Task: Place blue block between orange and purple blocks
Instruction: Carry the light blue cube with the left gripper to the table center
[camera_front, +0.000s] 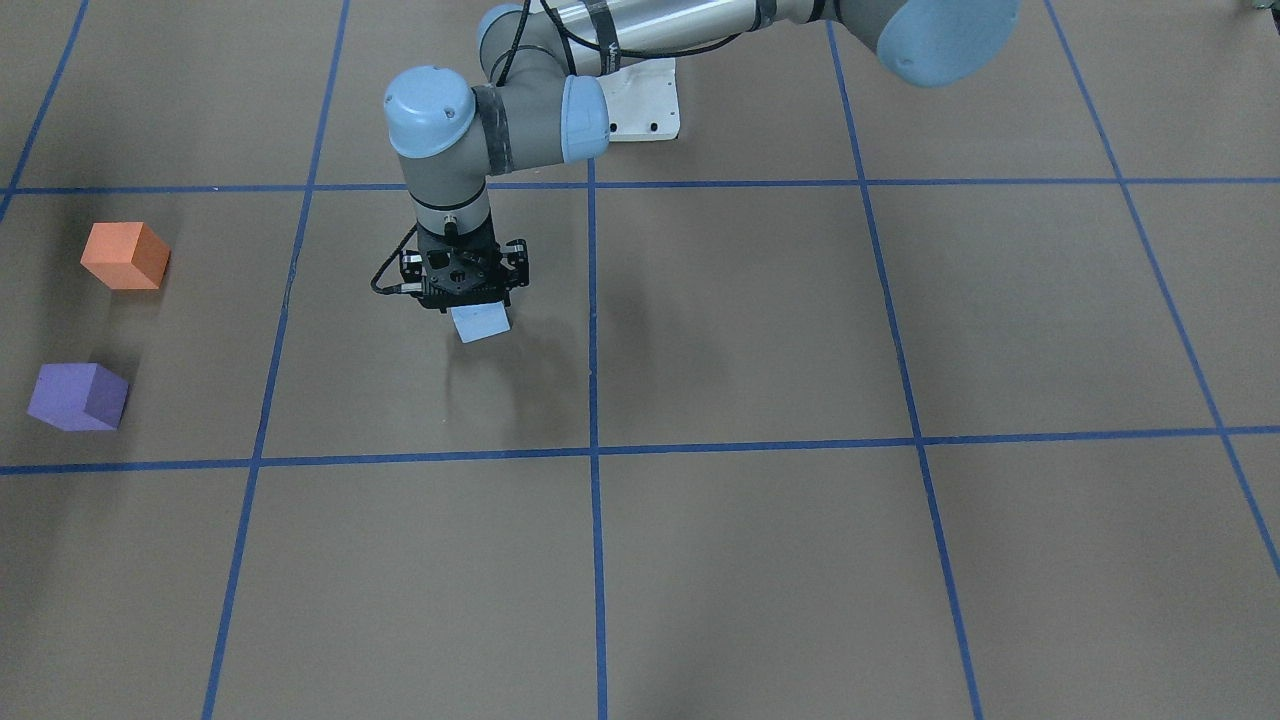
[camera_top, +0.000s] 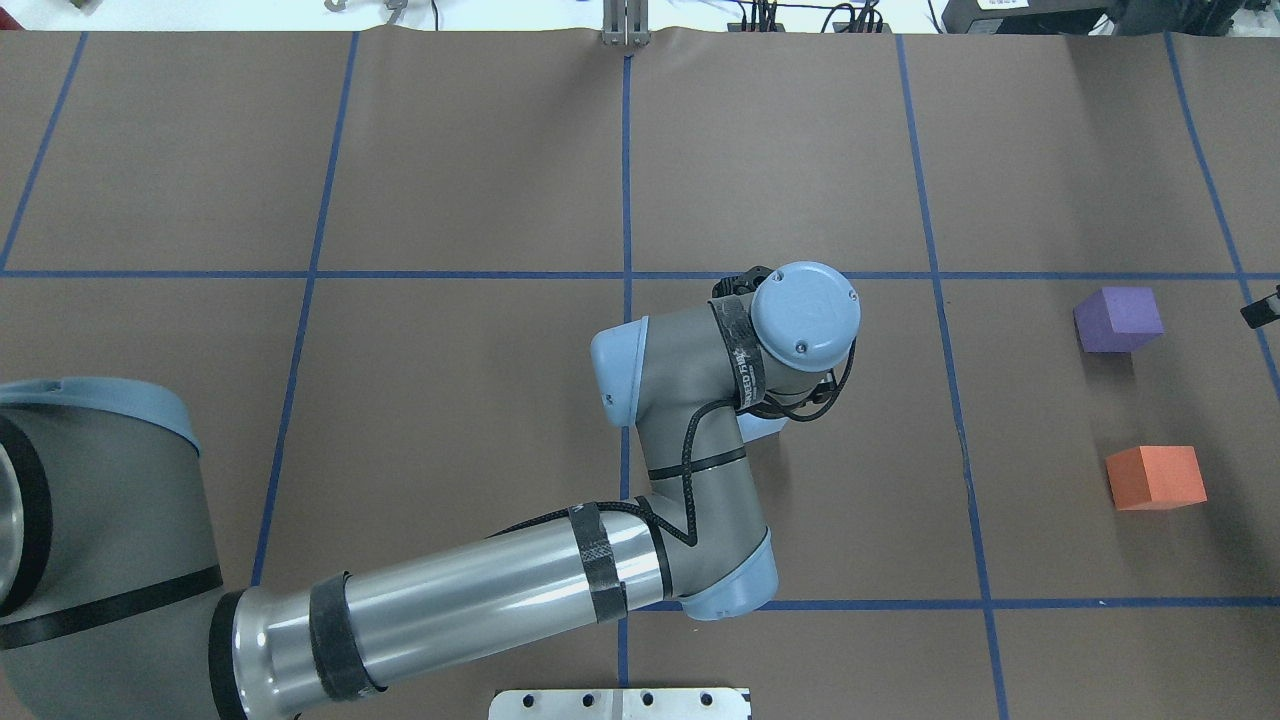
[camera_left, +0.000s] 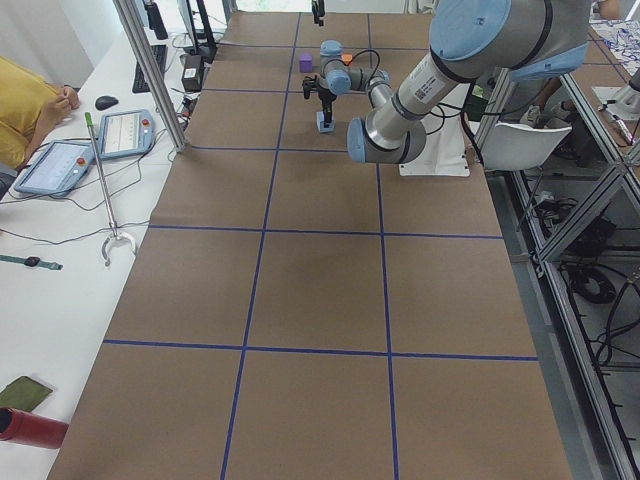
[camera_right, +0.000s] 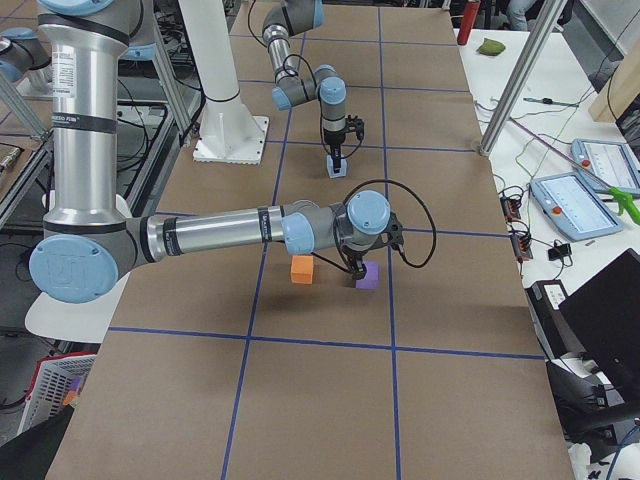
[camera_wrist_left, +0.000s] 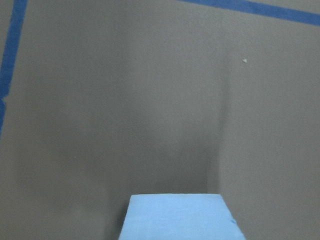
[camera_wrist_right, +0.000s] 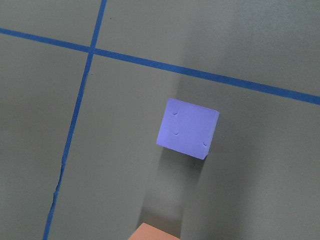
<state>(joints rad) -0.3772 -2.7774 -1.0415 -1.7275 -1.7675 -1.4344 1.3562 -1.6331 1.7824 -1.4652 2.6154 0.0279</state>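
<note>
Blue block (camera_front: 482, 323), being let go by left gripper (camera_front: 470, 298), may strike right gripper (camera_right: 356, 276), state unclear, hovering by orange block (camera_front: 125, 255) and purple block (camera_front: 78, 397).

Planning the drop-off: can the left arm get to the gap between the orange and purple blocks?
Probably yes: the gap between orange block and purple block is open, the table from the left gripper to it bare, though the right arm hangs over them.

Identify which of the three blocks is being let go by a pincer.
The blue block, being let go by the left pincer; the orange block and purple block sit untouched.
</note>
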